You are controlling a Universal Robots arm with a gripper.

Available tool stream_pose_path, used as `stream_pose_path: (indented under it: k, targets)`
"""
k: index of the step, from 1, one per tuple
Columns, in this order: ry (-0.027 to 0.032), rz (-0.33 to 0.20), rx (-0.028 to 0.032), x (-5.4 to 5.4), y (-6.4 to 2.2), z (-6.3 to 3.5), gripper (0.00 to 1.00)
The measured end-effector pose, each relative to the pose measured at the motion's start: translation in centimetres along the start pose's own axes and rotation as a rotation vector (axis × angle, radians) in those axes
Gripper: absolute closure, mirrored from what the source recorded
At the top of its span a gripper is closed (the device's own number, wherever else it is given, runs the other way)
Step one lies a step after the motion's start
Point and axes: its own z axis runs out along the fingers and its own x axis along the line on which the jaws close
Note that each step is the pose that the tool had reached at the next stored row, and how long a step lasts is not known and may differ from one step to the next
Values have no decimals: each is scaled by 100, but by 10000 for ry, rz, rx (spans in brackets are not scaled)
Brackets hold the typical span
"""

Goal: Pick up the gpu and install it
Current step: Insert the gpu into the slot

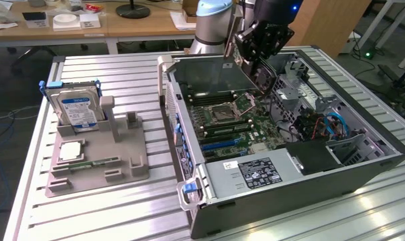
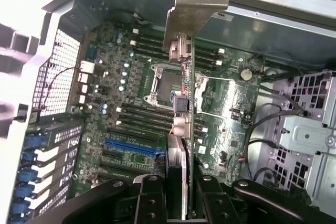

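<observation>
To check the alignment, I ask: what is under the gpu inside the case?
Under the gpu, held by the tool, lies the motherboard with its processor socket and memory slots. The strip of board directly behind the card is covered.

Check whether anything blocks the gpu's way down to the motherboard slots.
Nothing visible does. The pincer holds the gpu edge-on above the motherboard, inside the open case. The blue slot lies bare, with nothing resting across it.

Wooden desks (image 1: 148, 27) behind slatted table (image 1: 108, 211)
</observation>
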Motion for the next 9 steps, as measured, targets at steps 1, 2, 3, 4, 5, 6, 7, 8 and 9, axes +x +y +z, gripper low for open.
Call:
stream_pose_path:
  k: [1, 2, 3, 4, 5, 6, 7, 8, 9]
  targets:
    - [7, -105, 1, 0, 0, 0, 73]
    - [15, -226, 2, 0, -1, -1, 73]
    - [23, -347, 1, 0, -1, 0, 73]
    - [29, -454, 0, 0, -1, 0, 73]
    - [35, -554, 1, 0, -1, 0, 73]
    - [42, -648, 0, 0, -2, 0, 73]
    - [48, -744, 1, 0, -2, 0, 73]
    - [53, -832, 1, 0, -3, 0, 73]
    - [57, -922, -1, 1, -5, 1, 73]
